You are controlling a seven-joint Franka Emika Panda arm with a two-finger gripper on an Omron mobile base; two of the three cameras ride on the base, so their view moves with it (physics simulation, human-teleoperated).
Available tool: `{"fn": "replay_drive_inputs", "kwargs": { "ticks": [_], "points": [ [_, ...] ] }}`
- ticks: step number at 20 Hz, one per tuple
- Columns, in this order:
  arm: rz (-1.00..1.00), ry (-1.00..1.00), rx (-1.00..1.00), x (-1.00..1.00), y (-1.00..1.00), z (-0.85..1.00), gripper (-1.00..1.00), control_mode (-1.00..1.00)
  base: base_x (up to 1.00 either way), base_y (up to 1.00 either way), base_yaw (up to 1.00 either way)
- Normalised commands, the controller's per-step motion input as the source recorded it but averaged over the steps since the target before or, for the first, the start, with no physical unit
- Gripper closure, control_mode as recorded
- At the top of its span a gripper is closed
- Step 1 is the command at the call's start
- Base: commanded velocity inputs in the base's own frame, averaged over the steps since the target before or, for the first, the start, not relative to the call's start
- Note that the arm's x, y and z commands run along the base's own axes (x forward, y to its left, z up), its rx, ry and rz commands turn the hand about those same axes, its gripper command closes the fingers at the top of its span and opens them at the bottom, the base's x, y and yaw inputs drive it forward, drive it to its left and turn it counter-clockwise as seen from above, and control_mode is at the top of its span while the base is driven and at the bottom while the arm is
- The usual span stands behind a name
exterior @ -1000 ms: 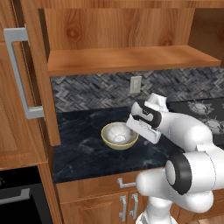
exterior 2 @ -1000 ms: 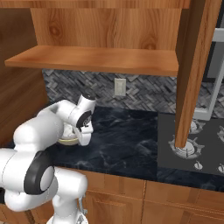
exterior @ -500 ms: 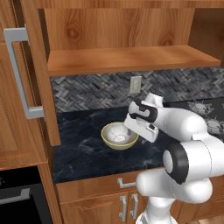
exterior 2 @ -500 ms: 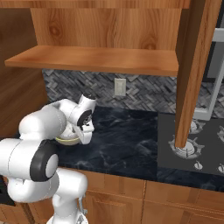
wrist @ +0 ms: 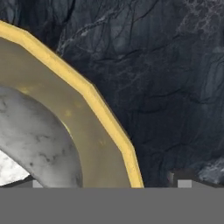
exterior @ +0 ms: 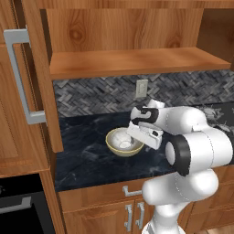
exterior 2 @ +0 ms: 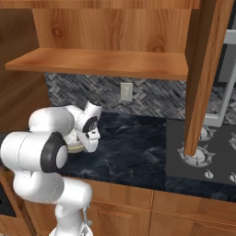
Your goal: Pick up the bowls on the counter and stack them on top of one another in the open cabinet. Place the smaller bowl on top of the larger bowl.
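**Open claw low over the nested bowls on the counter**

Obs. 1, claw: the gripper [exterior: 137,133] sits low at the right rim of the larger bowl [exterior: 124,141]. Jaws spread to their widest. In the hand view one fingertip [wrist: 183,178] shows at the lower right over bare counter, outside the rim; the other lies at the lower left edge, by the small bowl. The rim runs between the two. No contact can be confirmed, and nothing is held.

Obs. 2, bowls: the smaller bowl [wrist: 35,140] rests inside the larger one. It is round, whitish-grey, with a mottled, marble-like surface. The larger bowl is wide, with a bright yellow faceted rim and a dull olive-tan wall in the hand view; its inside looks pale from the left base view. Both stand on the counter [exterior: 87,155], a black slab with faint pale veins.

Obs. 3, surroundings: the open cabinet [exterior: 137,64] hangs above, warm brown wood grain, with a flat shelf. Its door [exterior: 32,77] stands at left, with a long grey bar handle. Behind the counter runs a grey herringbone tile wall [exterior: 91,96] with a pale outlet plate [exterior: 141,88]. From the right base view, a dark cooktop [exterior 2: 203,159] lies well apart to the right.
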Motion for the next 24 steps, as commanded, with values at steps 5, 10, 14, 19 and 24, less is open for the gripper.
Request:
{"fn": "replay_drive_inputs", "kwargs": {
  "ticks": [5,10,14,19,24],
  "points": [
    [0.04,0.05,0.0,0.2,0.05,-0.19,-1.0,-1.0,0.0,0.0,0.0],
    [0.05,0.04,0.0,0.12,0.06,-0.14,-1.0,-1.0,0.0,0.0,0.0],
    [0.04,0.0,0.0,0.0,0.04,-0.15,1.0,-1.0,0.0,0.0,0.0],
    [0.01,0.02,0.0,-0.01,0.08,-0.12,1.0,-1.0,0.0,0.0,0.0],
    [0.03,0.02,0.0,-0.03,0.04,-0.07,1.0,-1.0,0.0,0.0,0.0]
  ]
}}
